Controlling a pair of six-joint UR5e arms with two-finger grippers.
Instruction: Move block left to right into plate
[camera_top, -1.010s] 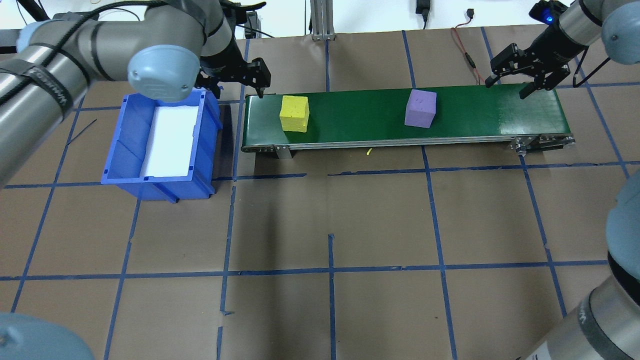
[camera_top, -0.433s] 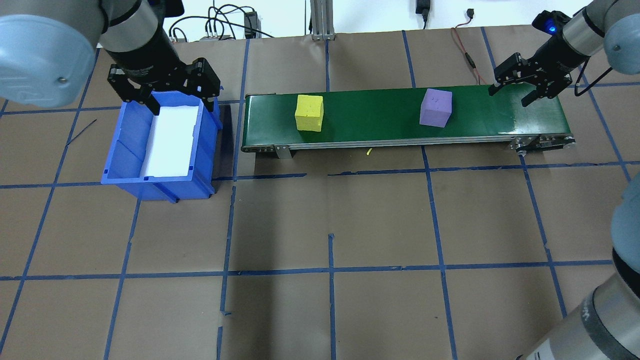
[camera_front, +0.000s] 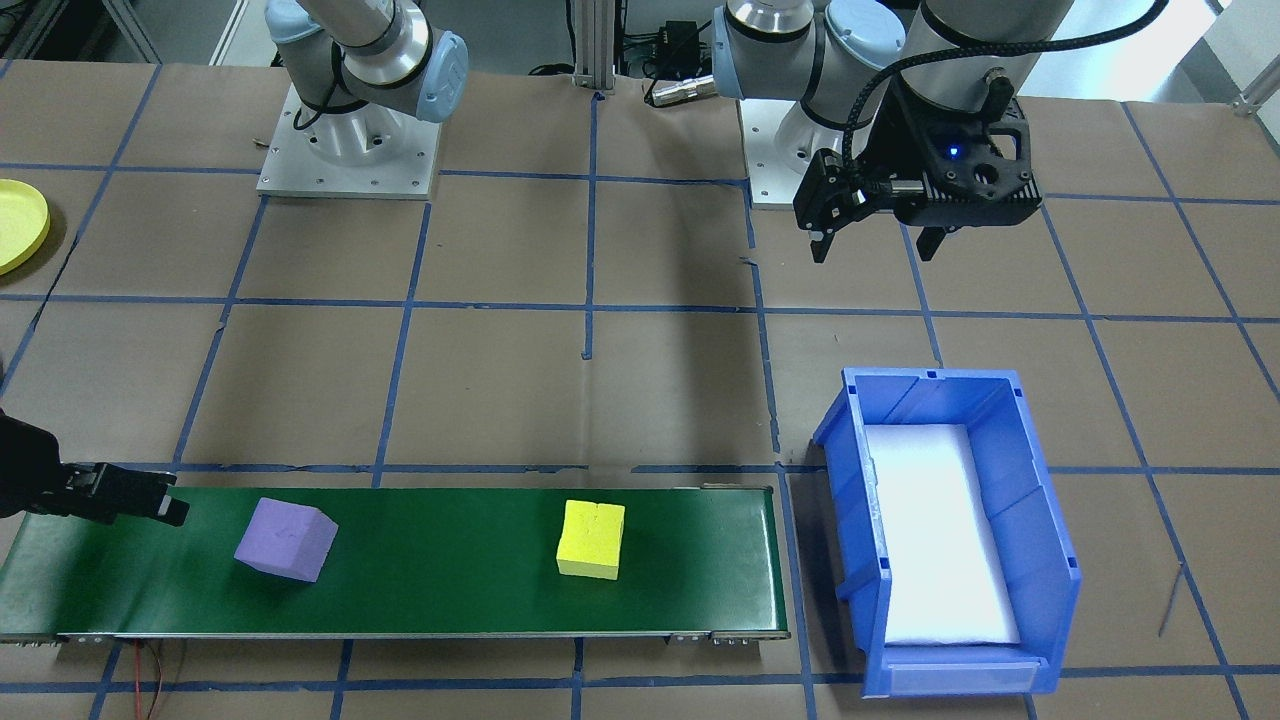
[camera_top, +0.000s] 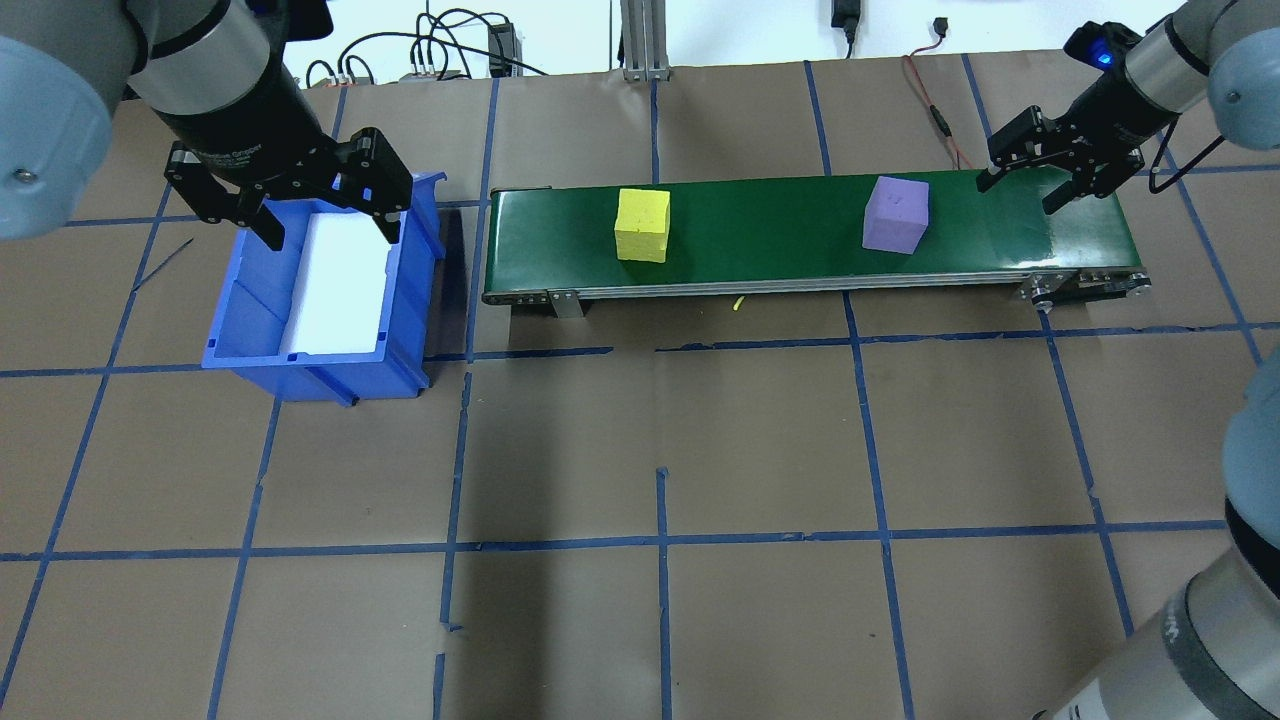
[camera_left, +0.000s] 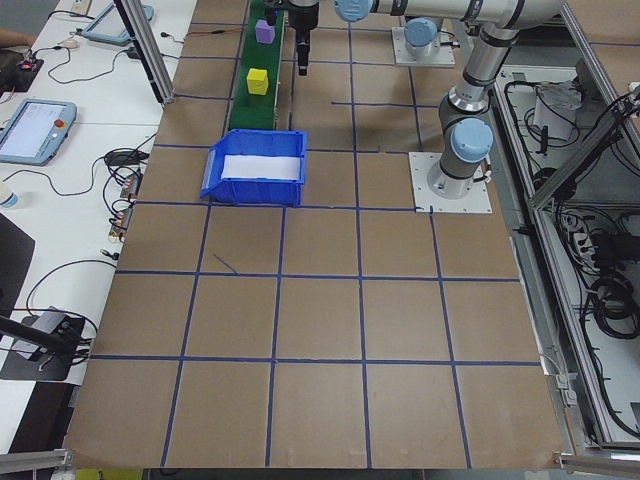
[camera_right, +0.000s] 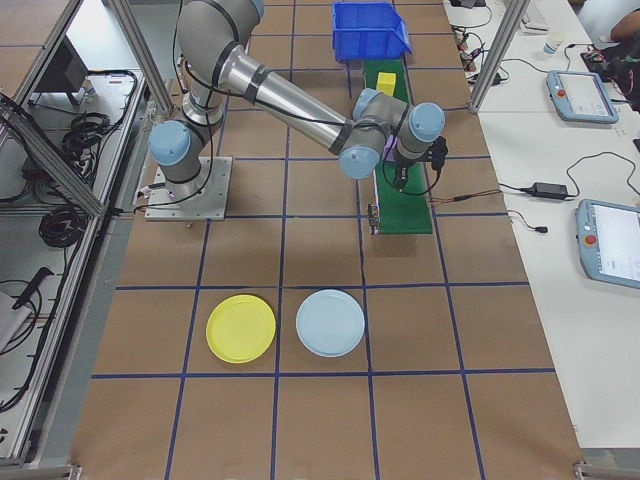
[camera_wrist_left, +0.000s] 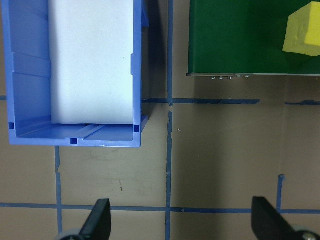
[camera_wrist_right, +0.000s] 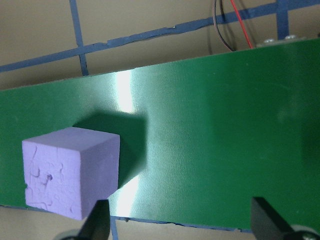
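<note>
Blocks, purple (camera_top: 896, 214) and yellow (camera_top: 642, 225), sit ungrasped on the belt (camera_top: 780, 262), the plate (camera_right: 240, 328) empty, while both the right gripper (camera_top: 1052, 172) and left gripper (camera_top: 290, 205) hang with fingers apart.

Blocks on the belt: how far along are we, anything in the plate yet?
Nothing is plated: the yellow plate lies bare. The yellow block and purple block both sit on the green belt. The right gripper waits open over the belt's end, near the purple block. The left gripper hangs open over the table beside the blue bin. Grasping and placing remain.
</note>
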